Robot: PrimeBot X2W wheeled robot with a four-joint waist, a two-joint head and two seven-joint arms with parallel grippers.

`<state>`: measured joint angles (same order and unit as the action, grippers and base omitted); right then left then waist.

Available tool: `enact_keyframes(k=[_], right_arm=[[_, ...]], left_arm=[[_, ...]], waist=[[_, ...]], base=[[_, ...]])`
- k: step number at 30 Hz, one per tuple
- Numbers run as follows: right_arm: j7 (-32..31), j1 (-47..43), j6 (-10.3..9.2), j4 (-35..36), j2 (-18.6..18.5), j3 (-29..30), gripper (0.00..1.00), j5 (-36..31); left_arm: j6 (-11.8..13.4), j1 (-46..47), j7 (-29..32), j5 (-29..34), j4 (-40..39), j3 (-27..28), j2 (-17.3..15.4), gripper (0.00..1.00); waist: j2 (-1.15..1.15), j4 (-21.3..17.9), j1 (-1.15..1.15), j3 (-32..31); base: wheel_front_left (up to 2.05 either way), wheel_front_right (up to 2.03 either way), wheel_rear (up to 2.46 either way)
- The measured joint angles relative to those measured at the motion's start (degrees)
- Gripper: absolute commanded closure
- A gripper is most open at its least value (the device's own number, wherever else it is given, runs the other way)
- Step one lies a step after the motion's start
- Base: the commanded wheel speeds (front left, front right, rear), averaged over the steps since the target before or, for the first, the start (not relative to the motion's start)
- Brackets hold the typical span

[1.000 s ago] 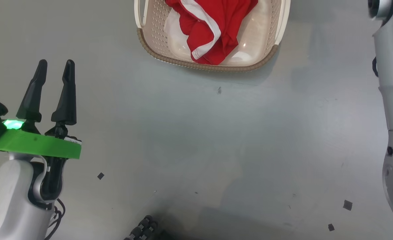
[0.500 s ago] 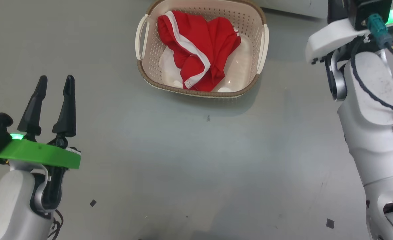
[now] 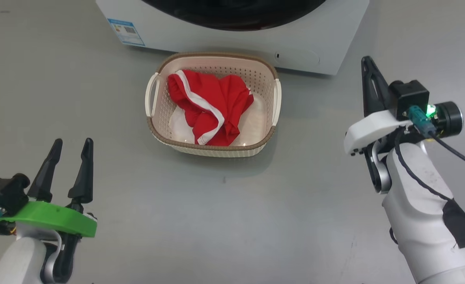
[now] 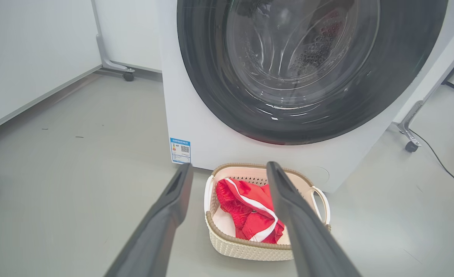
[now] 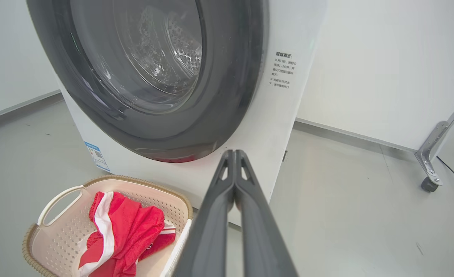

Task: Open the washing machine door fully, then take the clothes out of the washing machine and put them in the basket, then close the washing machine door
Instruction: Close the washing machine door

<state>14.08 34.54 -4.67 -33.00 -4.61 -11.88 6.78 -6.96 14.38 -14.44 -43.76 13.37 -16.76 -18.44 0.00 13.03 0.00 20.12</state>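
With the clothes (image 3: 216, 102) lying in the basket (image 3: 212, 152), the washing machine door (image 4: 288, 77) looked shut straight ahead, nearer the closed right end effector (image 3: 367, 63) than the open, empty left end effector (image 3: 73, 141).

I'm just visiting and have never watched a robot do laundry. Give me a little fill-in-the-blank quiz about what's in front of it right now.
1. The clothes lying in the basket are ____ with white trim.
2. The round door of the washing machine is ____.
3. The right jaws are pressed shut, while the left jaws stand ____.

Missing words: red; closed; open.
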Motion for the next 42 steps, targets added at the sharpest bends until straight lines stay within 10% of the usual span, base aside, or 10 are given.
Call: enact_keyframes(k=[31,33,42], right_arm=[[0.1,-26.7,-0.03,17.7,0.7,4.7,1.00,4.7],[0.1,-27.8,-0.09,18.9,0.9,5.0,0.00,4.7],[0.1,-31.6,-0.26,22.7,1.0,5.6,0.00,4.8]], left_arm=[[0.0,-9.5,0.0,5.3,1.5,1.0,3.0,0.00],[0.0,-9.8,0.0,5.8,1.5,1.0,3.2,0.00],[-0.2,-11.2,0.0,7.2,1.1,1.2,3.7,0.00]], waist=[[0.00,-7.2,0.00,-15.3],[0.00,-7.3,0.00,-15.6],[0.00,-7.8,0.00,-17.0]], base=[[0.00,0.00,0.00],[0.00,0.00,0.00],[0.00,0.00,0.00]])
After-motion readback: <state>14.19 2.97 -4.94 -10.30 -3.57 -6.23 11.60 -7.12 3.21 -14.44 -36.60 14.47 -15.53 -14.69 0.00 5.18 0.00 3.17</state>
